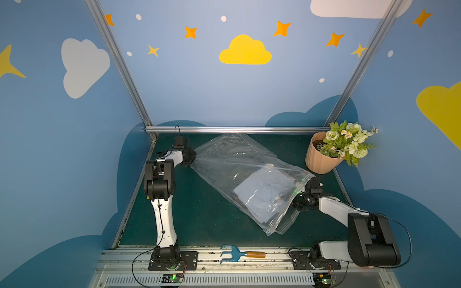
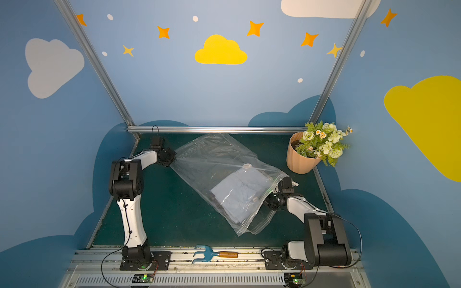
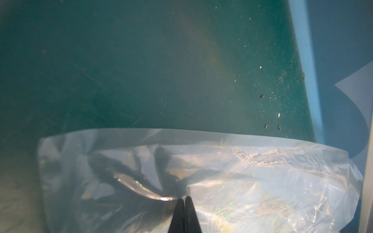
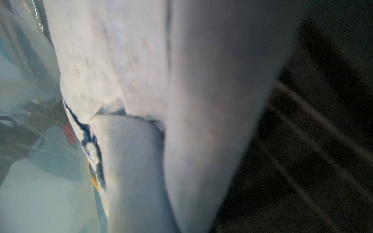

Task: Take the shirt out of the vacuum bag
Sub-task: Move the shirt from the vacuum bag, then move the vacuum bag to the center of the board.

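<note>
The bag (image 1: 224, 159) (image 2: 204, 162) lies slantwise on the table (image 1: 194, 219), from the far left corner toward the right edge, with its zip edge (image 1: 287, 224) nearest the front right. The shirt (image 1: 264, 192) (image 2: 239, 194), folded and pale blue, sits inside the bag in the half by the right edge, just below the white valve (image 1: 269, 165). The left gripper (image 1: 192, 159) (image 3: 184, 198) is at the far left corner, its fingers pressed together on a pinch of the bag's plastic (image 3: 262, 171). The right gripper (image 1: 299, 199) (image 2: 270, 199) is at the bag's mouth near the right edge. Its tips are hidden by plastic, so I cannot tell how they stand, and its wrist view shows only blurred shirt (image 4: 121, 60) close up. A pot (image 1: 321, 159) of flowers stands in the far right corner.
</note>
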Robot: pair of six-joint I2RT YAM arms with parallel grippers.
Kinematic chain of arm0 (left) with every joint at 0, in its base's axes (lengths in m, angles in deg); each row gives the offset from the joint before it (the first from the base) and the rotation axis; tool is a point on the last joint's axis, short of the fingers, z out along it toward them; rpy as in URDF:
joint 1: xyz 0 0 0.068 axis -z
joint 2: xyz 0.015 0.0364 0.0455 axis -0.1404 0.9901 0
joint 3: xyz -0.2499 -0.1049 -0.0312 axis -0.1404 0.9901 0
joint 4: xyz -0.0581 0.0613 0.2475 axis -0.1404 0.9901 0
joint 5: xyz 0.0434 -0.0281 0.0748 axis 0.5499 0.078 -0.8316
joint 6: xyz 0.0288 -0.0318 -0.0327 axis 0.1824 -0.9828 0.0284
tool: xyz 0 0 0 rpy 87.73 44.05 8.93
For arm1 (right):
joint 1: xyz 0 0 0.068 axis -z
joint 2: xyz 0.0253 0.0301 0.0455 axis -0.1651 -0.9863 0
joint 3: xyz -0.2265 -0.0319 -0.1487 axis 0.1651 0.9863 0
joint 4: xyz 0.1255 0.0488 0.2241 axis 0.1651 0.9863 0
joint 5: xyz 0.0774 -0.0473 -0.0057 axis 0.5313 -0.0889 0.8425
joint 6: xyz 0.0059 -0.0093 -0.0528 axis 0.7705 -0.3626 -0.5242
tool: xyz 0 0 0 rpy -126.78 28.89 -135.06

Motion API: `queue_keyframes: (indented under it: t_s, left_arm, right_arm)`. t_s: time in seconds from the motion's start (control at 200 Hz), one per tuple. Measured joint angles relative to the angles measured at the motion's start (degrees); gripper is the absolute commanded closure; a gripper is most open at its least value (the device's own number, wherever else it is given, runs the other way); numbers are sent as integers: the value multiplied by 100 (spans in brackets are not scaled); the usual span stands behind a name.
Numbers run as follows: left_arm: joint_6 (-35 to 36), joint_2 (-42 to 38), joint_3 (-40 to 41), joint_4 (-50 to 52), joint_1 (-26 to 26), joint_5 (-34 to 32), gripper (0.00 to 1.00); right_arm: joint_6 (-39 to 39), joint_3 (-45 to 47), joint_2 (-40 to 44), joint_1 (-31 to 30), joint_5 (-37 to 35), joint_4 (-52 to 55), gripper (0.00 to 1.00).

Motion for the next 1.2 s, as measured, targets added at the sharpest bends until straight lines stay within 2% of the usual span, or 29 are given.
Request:
queue_keyframes:
  t_s: [0.165, 0.215, 0.36, 0.411, 0.521, 0.571, 0.661, 0.731, 0.846, 0.951, 1.086, 1.202]
  left_arm:
    - [2, -7, 22, -39, 0, 0, 96]
    - [7, -7, 22, -42, 0, 0, 96]
    - [22, -7, 22, -42, -2, 39, 96]
    - [26, -7, 22, -46, -4, 72, 96]
    - [61, -7, 24, -50, -15, 153, 85]
    - [59, -13, 31, -96, -22, 212, 73]
    - [136, -94, 61, -142, -13, 319, 55]
    - [173, -229, 157, -83, 4, 341, 47]
    - [251, -533, 225, 249, 4, 334, 43]
    - [310, -994, 229, 485, -4, 297, 39]
    - [321, -2009, 625, 431, -4, 260, 38]
    - [280, -2953, 1464, 190, -4, 271, 38]
  right_arm:
    - [-153, 70, 577, 275, -341, 765, 82]
    - [-179, 116, 619, 367, -358, 852, 78]
    - [-289, 160, 557, 527, -382, 1014, 49]
    - [-315, 164, 549, 553, -369, 1064, 43]
    - [-369, 85, 636, 573, -420, 1226, 33]
    - [-400, 39, 726, 584, -522, 1423, 29]
    - [-433, -111, 1191, 671, -841, 1961, 27]
    - [-452, -310, 1705, 800, -1108, 2352, 25]
    - [-461, -695, 2496, 1156, -1552, 2889, 23]
    - [-501, -1038, 2946, 1757, -1692, 3307, 22]
    - [-614, -1499, 2951, 2367, -1504, 3613, 21]
    - [-741, -1711, 2734, 2555, -1152, 3600, 21]
